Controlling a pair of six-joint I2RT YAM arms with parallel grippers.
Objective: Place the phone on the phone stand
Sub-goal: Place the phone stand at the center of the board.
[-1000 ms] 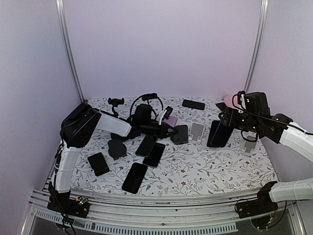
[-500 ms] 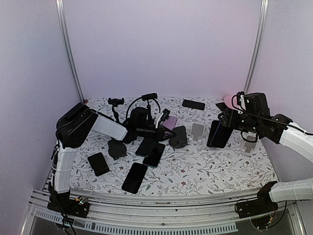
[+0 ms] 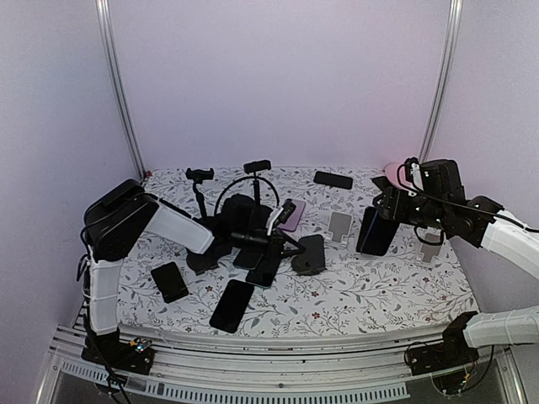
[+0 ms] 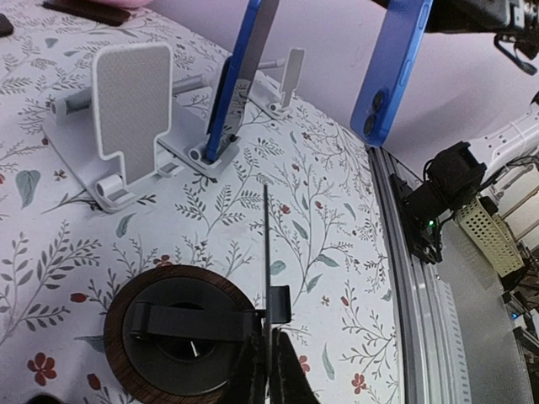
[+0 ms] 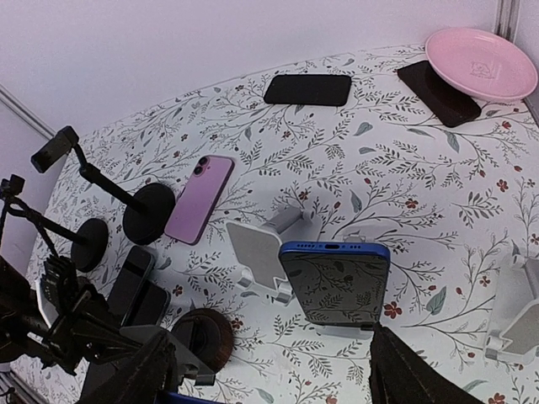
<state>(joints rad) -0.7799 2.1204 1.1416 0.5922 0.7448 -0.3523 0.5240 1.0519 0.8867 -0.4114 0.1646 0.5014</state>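
1. The left arm has pulled back toward its base. Its claw [image 4: 269, 370] is pinched tight on the thin plate of the black stand [image 3: 310, 252], which has slid nearer the front edge.
2. The right claw [image 3: 386, 209] has not moved. It stands wide, gripping the blue phone [image 4: 392, 67] upright above the surface [image 3: 362, 286].
3. The surface is flower-printed, and the walls [image 3: 278, 76] are plain lilac.

Top of the airborne blue phone [image 4: 392, 71] past the frame edge — left fingers [image 4: 287, 380] cut off below.
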